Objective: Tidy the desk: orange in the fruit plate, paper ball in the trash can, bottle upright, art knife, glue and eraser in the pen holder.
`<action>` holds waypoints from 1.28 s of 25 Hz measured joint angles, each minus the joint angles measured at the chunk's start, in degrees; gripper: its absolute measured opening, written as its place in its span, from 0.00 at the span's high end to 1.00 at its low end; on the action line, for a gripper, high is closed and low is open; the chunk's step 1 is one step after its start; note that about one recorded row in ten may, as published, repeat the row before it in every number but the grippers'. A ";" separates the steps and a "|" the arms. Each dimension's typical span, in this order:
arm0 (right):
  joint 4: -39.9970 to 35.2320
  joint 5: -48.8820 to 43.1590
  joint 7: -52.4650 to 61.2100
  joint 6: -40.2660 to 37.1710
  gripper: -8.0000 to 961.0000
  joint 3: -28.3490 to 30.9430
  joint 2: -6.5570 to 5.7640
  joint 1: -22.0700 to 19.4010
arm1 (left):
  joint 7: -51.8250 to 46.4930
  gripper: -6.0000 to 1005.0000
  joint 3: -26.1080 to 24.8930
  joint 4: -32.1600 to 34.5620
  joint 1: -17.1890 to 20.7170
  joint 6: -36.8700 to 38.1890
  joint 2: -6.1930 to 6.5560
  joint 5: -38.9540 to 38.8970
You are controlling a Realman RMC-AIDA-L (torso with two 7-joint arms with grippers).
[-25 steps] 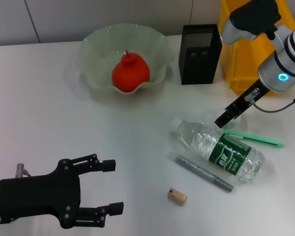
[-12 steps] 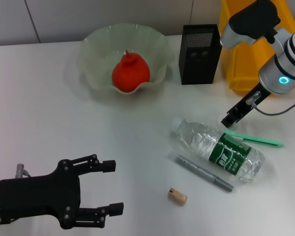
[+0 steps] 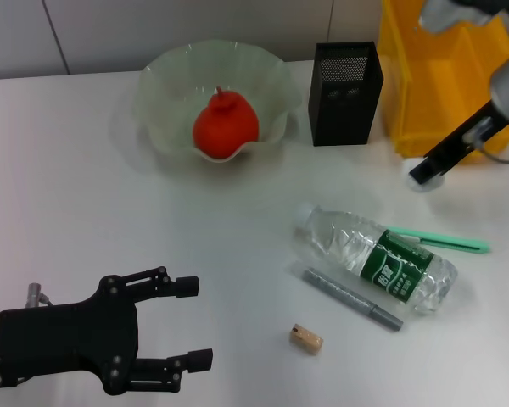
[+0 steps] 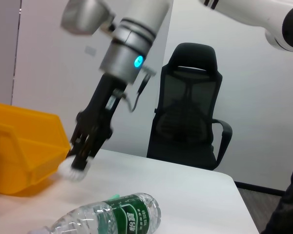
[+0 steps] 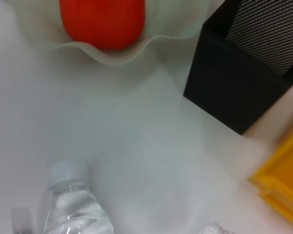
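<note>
head view, ruffled translucent fruit plate [image 3: 165,80], round orange [image 3: 226,125]

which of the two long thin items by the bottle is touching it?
The mint green one: one end meets the bottle near its green label. The gray pen-like one lies beside the bottle on the side nearer the robot, with a gap between them.

Bare table [image 3: 85,195] stretches from the left end effector [image 3: 182,322] up to the plate [image 3: 157,93]. On the right it is crowded: the lying bottle [image 3: 373,254], grey pen [image 3: 352,298], green pen [image 3: 450,242] and eraser [image 3: 306,338] lie close together, while the pen holder [image 3: 345,93] and yellow trash can [image 3: 437,80] wall the far edge.
</note>
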 joint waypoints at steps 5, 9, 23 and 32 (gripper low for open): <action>-9.05 -4.36 1.00 -4.91 0.68 0.28 -0.18 -1.01 | -0.03 0.15 -0.08 0.00 0.02 -0.16 0.06 0.00; -12.55 -4.93 0.92 -3.77 0.68 2.74 -0.85 -2.02 | -0.02 0.15 -0.15 0.00 -0.16 -0.16 0.03 0.01; -5.82 0.47 -10.91 22.20 0.68 4.36 0.25 -8.78 | -0.09 0.15 -0.97 -0.06 -0.32 -0.23 -0.54 0.01; 4.86 9.48 -18.39 34.49 0.68 8.04 -0.31 -8.61 | -0.36 0.15 -0.96 -0.09 -0.36 -0.27 -0.57 0.01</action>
